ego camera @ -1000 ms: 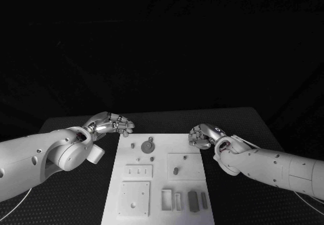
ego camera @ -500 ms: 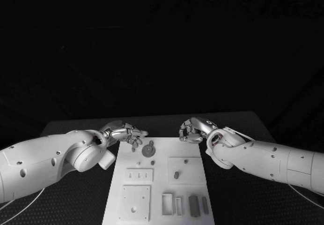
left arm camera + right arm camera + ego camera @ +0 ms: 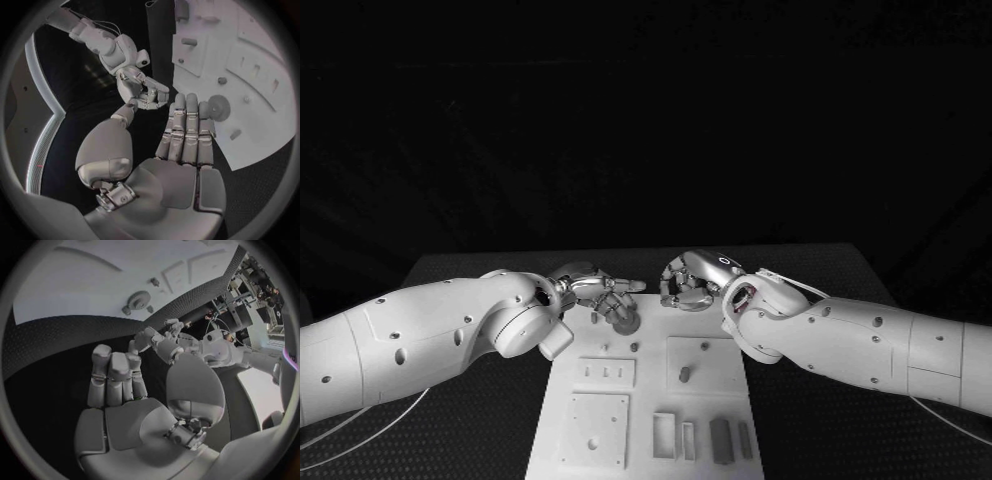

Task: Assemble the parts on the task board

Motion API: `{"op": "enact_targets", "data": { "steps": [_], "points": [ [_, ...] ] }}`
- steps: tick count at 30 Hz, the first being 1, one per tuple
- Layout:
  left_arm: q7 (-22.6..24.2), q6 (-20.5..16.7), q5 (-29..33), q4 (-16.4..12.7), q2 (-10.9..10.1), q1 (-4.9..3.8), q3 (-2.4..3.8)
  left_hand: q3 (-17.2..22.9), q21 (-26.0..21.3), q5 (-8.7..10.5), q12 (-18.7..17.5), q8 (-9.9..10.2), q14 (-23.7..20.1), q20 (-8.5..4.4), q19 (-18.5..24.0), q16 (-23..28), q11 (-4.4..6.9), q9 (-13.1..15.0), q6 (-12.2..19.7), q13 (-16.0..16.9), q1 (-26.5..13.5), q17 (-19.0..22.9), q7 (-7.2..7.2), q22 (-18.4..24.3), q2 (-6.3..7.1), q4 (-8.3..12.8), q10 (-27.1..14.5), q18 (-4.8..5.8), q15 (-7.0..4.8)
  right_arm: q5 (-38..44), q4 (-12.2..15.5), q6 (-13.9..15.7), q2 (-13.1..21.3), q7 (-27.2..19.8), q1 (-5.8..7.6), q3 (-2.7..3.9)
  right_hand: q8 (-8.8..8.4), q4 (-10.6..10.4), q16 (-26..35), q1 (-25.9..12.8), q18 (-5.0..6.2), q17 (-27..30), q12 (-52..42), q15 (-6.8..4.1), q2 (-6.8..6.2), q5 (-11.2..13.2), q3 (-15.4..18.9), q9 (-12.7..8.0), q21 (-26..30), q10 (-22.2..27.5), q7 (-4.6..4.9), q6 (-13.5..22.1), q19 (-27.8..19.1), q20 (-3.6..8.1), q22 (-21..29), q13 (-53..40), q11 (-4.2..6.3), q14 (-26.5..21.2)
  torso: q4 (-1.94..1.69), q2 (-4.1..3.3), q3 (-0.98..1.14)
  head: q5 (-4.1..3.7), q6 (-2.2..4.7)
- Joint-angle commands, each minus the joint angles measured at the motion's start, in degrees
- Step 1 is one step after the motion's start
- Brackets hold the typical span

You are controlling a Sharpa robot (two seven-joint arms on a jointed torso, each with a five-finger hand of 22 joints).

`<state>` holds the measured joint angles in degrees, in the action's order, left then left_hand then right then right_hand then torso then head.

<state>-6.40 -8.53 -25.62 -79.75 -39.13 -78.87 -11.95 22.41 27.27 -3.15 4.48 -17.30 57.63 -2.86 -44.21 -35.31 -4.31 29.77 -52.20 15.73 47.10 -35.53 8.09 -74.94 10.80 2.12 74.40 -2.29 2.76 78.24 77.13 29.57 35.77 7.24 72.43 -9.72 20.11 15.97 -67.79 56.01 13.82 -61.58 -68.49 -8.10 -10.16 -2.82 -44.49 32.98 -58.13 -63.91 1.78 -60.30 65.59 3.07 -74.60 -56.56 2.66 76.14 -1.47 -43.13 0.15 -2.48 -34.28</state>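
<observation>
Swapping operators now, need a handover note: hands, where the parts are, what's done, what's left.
Left hand: empty, fingers extended, hovering over the far left corner of the white task board, just above the round grey disc part.
Right hand: holds nothing, fingers curled in, over the board's far edge.
Parts: the disc lies flat at the far end; a small grey peg sits on the square plate mid-board; narrow grey blocks lie near the robot.
Done: no part in hand, and I cannot tell which are seated.
Left: pick up the parts and assemble them, likely the disc first.

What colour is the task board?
White; the task board shows best in the head view.
</observation>
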Motion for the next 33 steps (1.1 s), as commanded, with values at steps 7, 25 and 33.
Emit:
{"op": "enact_targets", "data": {
  "steps": [7, 25, 33],
  "points": [
    [-4.41, -1.61, -4.36, 0.38, 2.02, -0.06, 0.03, -2.63, -0.04, 0.25, -0.31, 0.32, -0.56, 0.08, 0.41, 0.14, -0.07, -0.09, -0.30, 0.12, 2.59, 0.03, -0.08, -0.67, -2.33, 3.51, -0.71, -0.26, 0.10, 2.74, 1.56, -1.35, -1.26, 1.05, 0.01, 0.02, 0.02, -0.14, -0.06, -0.95, 1.18, 0.02, -0.02, -0.38, -0.12, -0.10, 0.42, 0.68, -0.33, -0.26, 1.68, -2.99, -0.03, -0.10, -0.08, -0.11, 0.10, 0.10, 0.01, -0.06, -0.02, 0.76, -0.16],
    [-3.93, -1.59, -4.46, 0.71, 3.12, -0.03, 0.02, -4.95, -0.22, 0.10, 0.57, -0.23, 0.02, -0.16, 0.28, 0.01, 1.07, -0.07, -3.12, 1.05, 0.77, 0.22, -1.16, -0.33, -5.05, 2.93, 1.12, -0.25, -0.18, 3.63, 2.35, -2.21, -3.02, 1.26, 0.01, 0.03, -0.05, -0.27, -0.09, -1.15, 1.18, 0.03, 0.00, -0.40, -0.19, -0.16, 0.56, 0.69, -0.36, -0.32, 1.66, -3.06, 0.01, -0.08, -0.08, -0.15, 0.12, 0.13, 0.08, -0.01, 0.02, 0.74, -0.47],
    [-4.59, -0.78, -4.77, 0.57, 3.05, -0.03, 0.02, -5.06, -0.14, -2.15, 2.14, -0.92, 1.14, -0.53, 0.11, -1.35, 2.12, 0.14, -5.56, 2.13, 2.66, -0.36, -2.11, -0.30, -6.21, 3.94, 3.18, 0.04, -0.82, 3.64, 2.30, -2.24, -3.21, 1.24, 0.01, 0.03, -0.06, -0.29, -0.09, -1.16, 1.18, 0.04, 0.01, -0.40, -0.18, -0.17, 0.56, 0.69, -0.36, -0.32, 1.66, -3.07, 0.01, -0.08, -0.07, -0.16, 0.12, 0.13, 0.07, -0.02, 0.02, 0.67, -0.55]
  ]
}}
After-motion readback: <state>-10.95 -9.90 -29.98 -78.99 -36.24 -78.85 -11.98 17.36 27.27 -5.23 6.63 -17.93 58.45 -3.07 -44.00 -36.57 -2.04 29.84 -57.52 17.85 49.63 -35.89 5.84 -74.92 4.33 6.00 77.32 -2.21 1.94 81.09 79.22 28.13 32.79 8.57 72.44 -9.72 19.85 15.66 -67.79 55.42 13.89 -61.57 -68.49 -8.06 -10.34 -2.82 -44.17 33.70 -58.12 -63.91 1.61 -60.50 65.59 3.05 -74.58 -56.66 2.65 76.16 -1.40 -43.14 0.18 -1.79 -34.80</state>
